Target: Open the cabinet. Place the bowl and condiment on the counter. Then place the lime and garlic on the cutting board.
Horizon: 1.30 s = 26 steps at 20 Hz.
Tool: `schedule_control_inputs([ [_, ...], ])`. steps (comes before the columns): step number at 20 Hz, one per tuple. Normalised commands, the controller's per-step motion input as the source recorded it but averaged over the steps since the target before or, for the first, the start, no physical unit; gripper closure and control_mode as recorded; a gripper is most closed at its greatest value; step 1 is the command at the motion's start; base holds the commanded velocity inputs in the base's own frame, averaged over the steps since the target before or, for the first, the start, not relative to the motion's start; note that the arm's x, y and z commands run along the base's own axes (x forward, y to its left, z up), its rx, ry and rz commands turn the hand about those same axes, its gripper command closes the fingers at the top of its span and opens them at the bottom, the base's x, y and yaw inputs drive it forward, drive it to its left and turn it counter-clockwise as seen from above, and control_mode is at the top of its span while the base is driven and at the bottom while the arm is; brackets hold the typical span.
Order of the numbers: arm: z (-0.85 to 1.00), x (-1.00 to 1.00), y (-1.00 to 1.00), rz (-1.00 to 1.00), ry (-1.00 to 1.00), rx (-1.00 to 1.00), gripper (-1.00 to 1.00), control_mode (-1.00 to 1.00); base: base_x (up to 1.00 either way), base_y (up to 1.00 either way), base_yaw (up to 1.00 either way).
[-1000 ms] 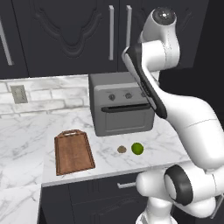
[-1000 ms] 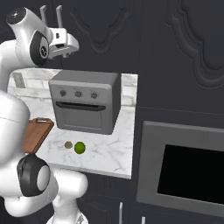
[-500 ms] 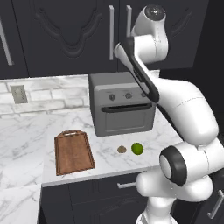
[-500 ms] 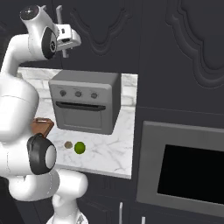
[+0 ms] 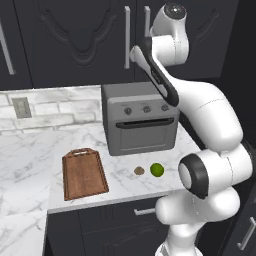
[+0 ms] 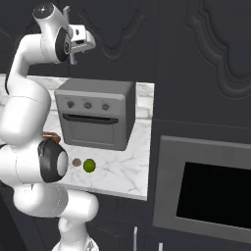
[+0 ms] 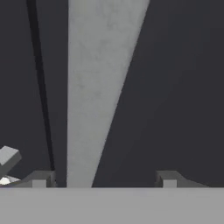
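The cabinet (image 5: 90,40) above the counter (image 5: 30,155) is closed, its silver handle (image 7: 94,92) now between the gripper's (image 7: 103,178) spread jaws; contact seems not yet made. The arm has swung in from the right; lime (image 5: 157,170), garlic (image 5: 139,171) and cutting board (image 5: 84,173) lie unmoved.

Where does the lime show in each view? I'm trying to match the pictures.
Left base view: the lime lies on the counter, lower centre-right, beside the garlic.
Right base view: lower left.
Hand view: not in it.
Shared landmark: the grey toaster oven behind it.
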Motion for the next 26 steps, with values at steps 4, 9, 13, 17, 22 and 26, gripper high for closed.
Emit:
schedule_control_inputs([
  [4, 0.00, 0.40, 0.00, 0.00, -0.01, 0.00, -1.00, -1.00, 0.00, 0.00, 0.00],
  [9, -0.01, 0.13, 0.09, 0.00, -0.06, 0.00, -1.00, -1.00, 0.00, 0.00, 0.00],
  [13, -0.11, 0.02, 0.23, -0.01, -0.20, -0.03, -1.00, -1.00, 0.00, 0.00, 0.00],
  [17, -0.03, 0.35, 0.09, -0.04, -0.21, -0.04, -1.00, -1.00, 0.00, 0.00, 0.00],
  [22, 0.00, 0.46, 0.00, -0.04, -0.12, 0.00, -1.00, -1.00, 0.00, 0.00, 0.00],
  [26, 0.00, 0.34, 0.00, -0.04, -0.03, 0.00, -1.00, -1.00, 0.00, 0.00, 0.00],
])
